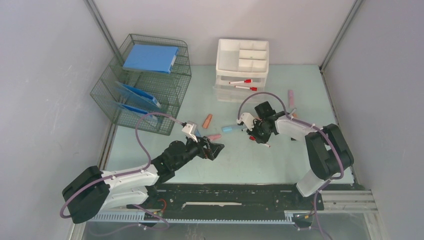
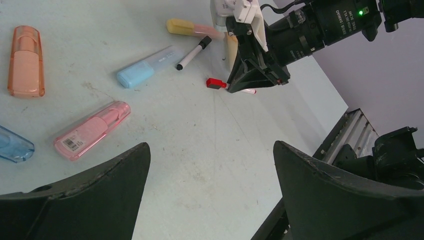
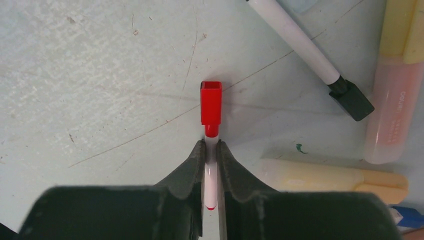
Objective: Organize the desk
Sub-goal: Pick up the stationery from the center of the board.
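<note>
The desk (image 1: 240,160) is a pale mint-green tabletop. My right gripper (image 3: 211,145) is shut on the white barrel of a red-capped marker (image 3: 211,107) low over the desk; in the left wrist view the same marker (image 2: 216,83) shows under the right gripper (image 2: 257,70). In the top view the right gripper (image 1: 259,139) is mid-desk. My left gripper (image 1: 216,149) hovers to its left, and in its own view the left gripper (image 2: 210,147) is open over bare desk. Loose pieces lie between them: a black-capped marker (image 2: 194,52), a blue highlighter (image 2: 147,66), a pink highlighter (image 2: 92,131) and an orange highlighter (image 2: 25,62).
A white drawer organizer (image 1: 242,62) holding red markers stands at the back centre. A wire mesh tray rack (image 1: 145,95) with blue folders stands back left. A yellow highlighter (image 3: 330,177) and a pink-and-yellow one (image 3: 395,100) lie behind my right gripper. Another pink highlighter (image 1: 290,96) lies back right.
</note>
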Controlling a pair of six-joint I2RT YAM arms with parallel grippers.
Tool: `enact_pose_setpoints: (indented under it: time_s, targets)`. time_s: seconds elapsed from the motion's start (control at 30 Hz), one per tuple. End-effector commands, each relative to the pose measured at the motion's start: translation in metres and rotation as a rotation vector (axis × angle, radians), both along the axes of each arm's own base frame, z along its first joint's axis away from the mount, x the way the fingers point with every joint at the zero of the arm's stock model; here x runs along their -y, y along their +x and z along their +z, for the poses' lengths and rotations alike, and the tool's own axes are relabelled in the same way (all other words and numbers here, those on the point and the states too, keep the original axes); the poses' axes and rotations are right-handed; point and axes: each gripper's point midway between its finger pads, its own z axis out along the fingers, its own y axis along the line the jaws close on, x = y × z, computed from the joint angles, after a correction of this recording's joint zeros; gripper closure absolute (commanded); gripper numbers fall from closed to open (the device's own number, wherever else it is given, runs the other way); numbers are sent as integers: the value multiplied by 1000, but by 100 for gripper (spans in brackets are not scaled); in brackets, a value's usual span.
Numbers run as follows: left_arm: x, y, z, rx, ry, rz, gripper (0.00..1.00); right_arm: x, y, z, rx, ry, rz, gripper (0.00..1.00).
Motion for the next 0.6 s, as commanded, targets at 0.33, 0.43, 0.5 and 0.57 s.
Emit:
enact_pose_setpoints:
  time_s: [0.33,0.43,0.5,0.57]
  targets:
    - [27,-9,26,-24,-233,-100,0,-22,-2,23,-33,66,-4,100]
    - [37,-12,27,-55,-263,-137,0,-31,-7,38,-54,128,10,100]
    - [44,-11,28,-77,-278,-157,0,-38,-14,49,-86,187,31,100]
    - [51,-10,26,-101,-292,-169,0,-45,-19,64,-103,253,47,100]
